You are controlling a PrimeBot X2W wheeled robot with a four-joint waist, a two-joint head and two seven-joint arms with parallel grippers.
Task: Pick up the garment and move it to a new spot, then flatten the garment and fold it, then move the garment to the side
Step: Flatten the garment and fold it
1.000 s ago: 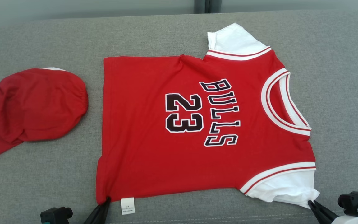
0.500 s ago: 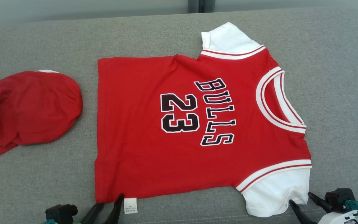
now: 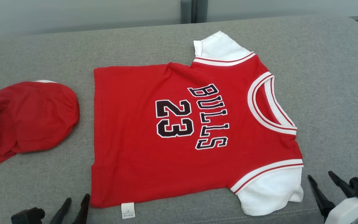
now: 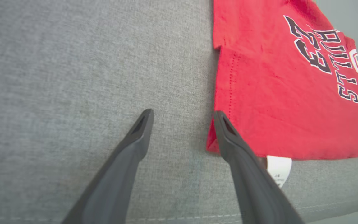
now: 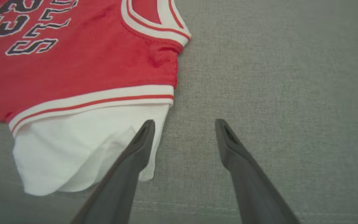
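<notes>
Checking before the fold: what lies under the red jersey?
Grey cushion shows all around the red jersey, and a white label pokes out at its near edge. Anything beneath the cloth itself is covered.

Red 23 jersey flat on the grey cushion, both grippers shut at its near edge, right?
Not shut: both are open. Left wrist view shows the left gripper spread beside the jersey hem; right wrist view shows the right gripper spread by the white sleeve. Rest holds.
</notes>
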